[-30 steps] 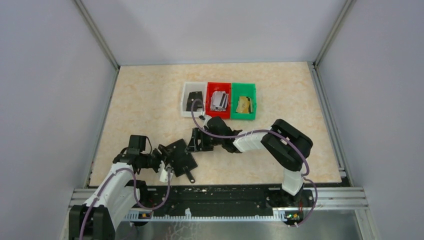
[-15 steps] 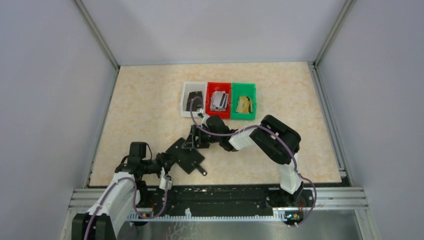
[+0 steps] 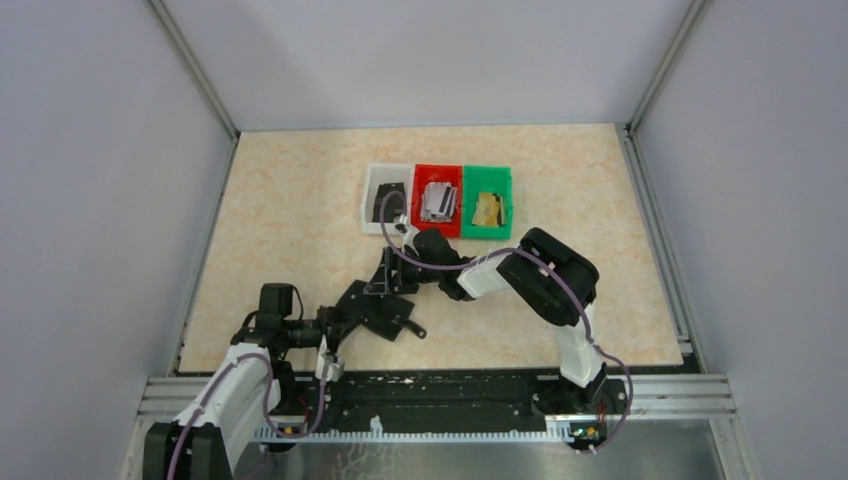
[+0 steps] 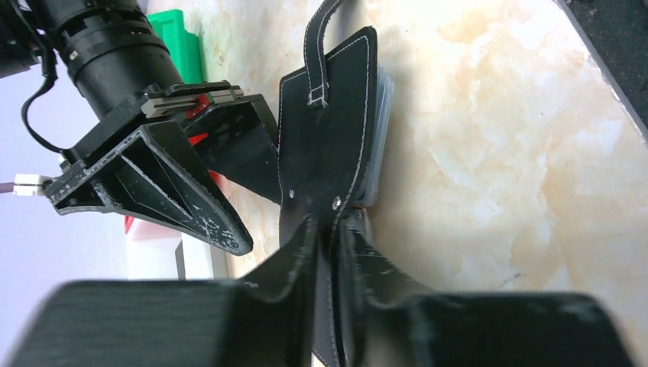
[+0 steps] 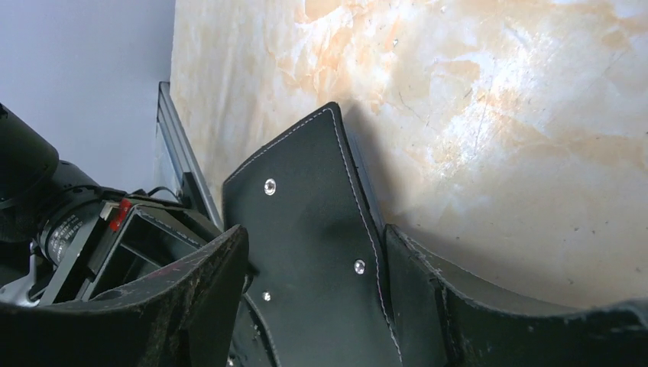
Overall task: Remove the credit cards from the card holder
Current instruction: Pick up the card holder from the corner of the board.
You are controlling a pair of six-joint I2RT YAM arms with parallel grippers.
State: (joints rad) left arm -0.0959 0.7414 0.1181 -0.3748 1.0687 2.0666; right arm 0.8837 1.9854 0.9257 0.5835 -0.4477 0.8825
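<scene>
The small black folding card holder (image 3: 378,312) lies on the tan stone-look surface (image 3: 280,220), between my two arms. It has turned since a moment ago. Its thin black strap (image 3: 412,329) pointed at me, and now it points right. My left end effector (image 4: 330,229) has pinched tight on the holder's near edge. My right end effector (image 5: 313,237) has its fingers apart, one on each side of the holder. I think the holder is now held steady for opening. I see no thin flat credit cards coming out of it yet.

The card holder (image 3: 378,312) lies on the bench (image 3: 280,220), its near-left edge between the left fingers (image 4: 382,298), its far side between the right fingers (image 5: 191,283). Beyond the right fingers, a row of bins (image 3: 437,170) holds credit cards (image 3: 437,202).
</scene>
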